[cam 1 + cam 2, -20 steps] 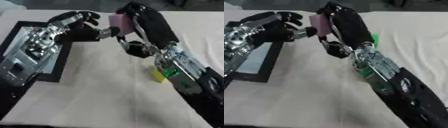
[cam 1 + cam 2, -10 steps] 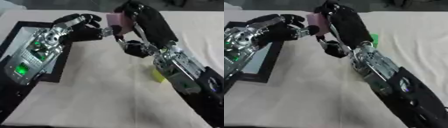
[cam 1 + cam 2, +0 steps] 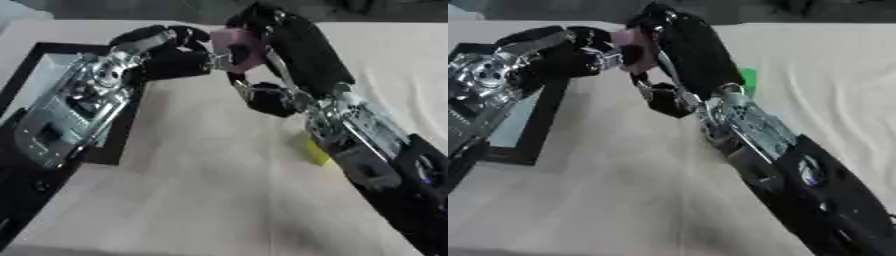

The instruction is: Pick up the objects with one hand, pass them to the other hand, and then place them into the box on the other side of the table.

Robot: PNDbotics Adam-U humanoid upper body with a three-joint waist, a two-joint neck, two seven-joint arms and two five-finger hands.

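A pink block point(image 3: 238, 47) hangs above the table's far middle, between my two hands. My right hand point(image 3: 293, 47) comes in from the right and is curled on the block's right side, with its thumb hanging lower. From the left, my left hand point(image 3: 171, 55) meets the block, its fingers open just left of it and a fingertip point(image 3: 213, 60) touching the left face. The black-rimmed box point(image 3: 44, 52) lies flat at the left, partly hidden under my left forearm.
A yellow-green block point(image 3: 315, 151) lies on the cloth, half hidden beside my right forearm. A green object point(image 3: 748, 80) shows behind that arm. Pale cloth covers the table point(image 3: 201, 190), with bare cloth across the near middle.
My left hand has moved right to the pink block, and its spread fingers have stayed open. The right hand has kept the block in much the same place.
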